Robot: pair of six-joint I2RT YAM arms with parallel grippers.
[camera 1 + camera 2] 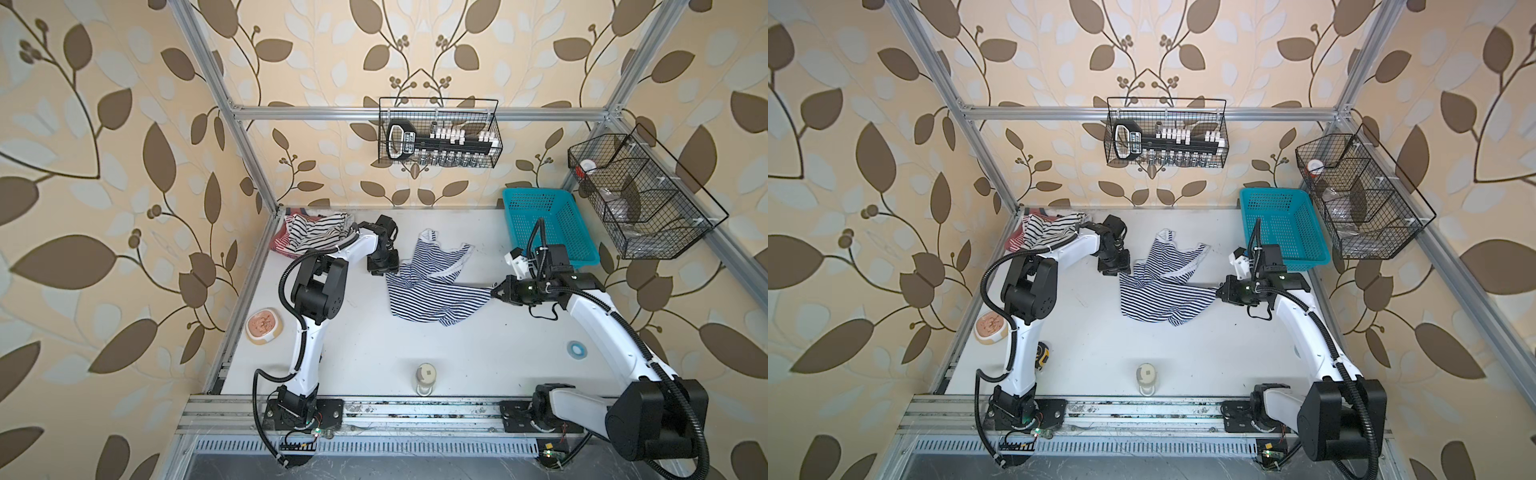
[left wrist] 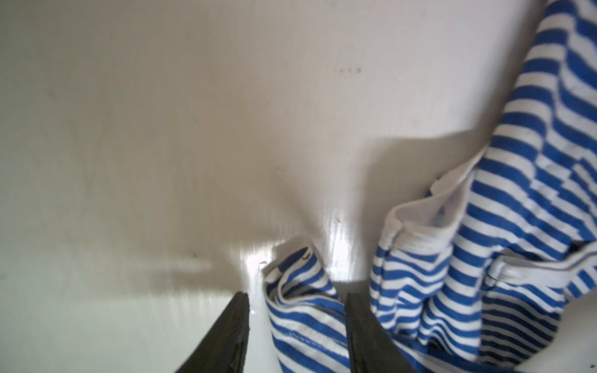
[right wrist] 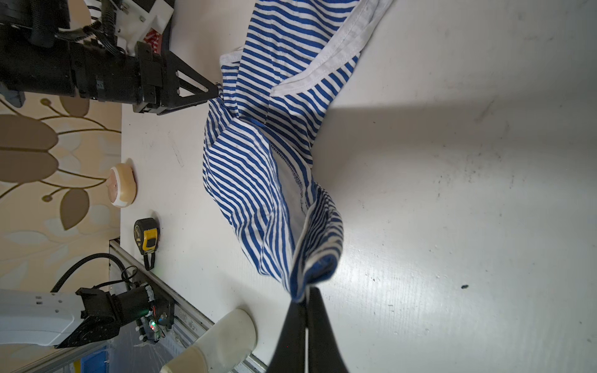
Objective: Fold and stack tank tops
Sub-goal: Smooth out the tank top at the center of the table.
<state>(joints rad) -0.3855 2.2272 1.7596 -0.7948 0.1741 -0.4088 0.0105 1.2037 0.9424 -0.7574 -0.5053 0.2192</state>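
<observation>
Nothing folded or stacked yet, by my read. The navy-stripe tank top (image 1: 432, 291), the biggest cloth laid out, lies crumpled on the table just beside the blue basket (image 1: 513, 195), on its mid-table side. Looks like the spread-flat step, w/ the 1st fold not begun.

R gripper (image 3: 305, 295) is clamped on a hem corner at the end nearest the basket. L gripper (image 2: 295, 302), at the end away from the basket, has its jaws apart w/ a fold of the cloth between them. It's not pinched, as a gap shows on one side.

The other 2 tops sit untouched in a heap at the back corner far from the basket: black-stripe top (image 1: 316, 232) over red-and-white top (image 1: 280, 245). So 3 folds + the stack are left.

Containers:
- **Side wire basket** (image 1: 665, 245): hung on the frame just beside the blue basket, divided, small bits inside, unclear what.
- **Back wire basket** (image 1: 490, 124): on the rail above the middle of the table's back edge, holds a black rack w/ white pieces.
- **Blue basket:** looks empty.
- **Small bowl** (image 1: 253, 338): well apart from the basket across the table, pinkish-brown contents, can't tell what.
</observation>
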